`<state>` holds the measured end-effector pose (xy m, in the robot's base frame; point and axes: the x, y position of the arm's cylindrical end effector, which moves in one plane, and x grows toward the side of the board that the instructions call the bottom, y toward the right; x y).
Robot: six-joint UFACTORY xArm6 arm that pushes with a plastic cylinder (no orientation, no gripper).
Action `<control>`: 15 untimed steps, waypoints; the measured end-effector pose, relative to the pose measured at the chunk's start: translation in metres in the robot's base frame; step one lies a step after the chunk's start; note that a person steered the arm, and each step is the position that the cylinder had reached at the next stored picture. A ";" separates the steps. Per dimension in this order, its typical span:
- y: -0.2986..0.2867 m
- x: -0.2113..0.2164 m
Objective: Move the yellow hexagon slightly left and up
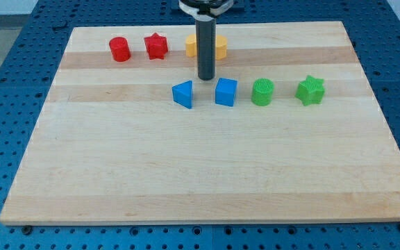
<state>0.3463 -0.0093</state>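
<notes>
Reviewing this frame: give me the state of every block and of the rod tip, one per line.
yellow hexagon: flat on board, partly hidden behind rod.
my tip: down at board, just below yellow hexagon.
red cylinder: upright, free.
red star: flat, free.
blue triangle: flat, free.
blue cube: flat, free.
green cylinder: upright, free.
green star: flat, free.

arm: enters from the view's top centre, only its lowest part showing
rod: dark, straight, upright
my tip (206,77): down at the board surface, in the upper middle of the view
</notes>
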 end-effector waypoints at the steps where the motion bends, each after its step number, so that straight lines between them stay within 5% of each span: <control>1: 0.001 -0.003; 6: 0.045 -0.040; 9: 0.002 -0.036; 15: 0.028 -0.048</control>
<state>0.2984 0.0188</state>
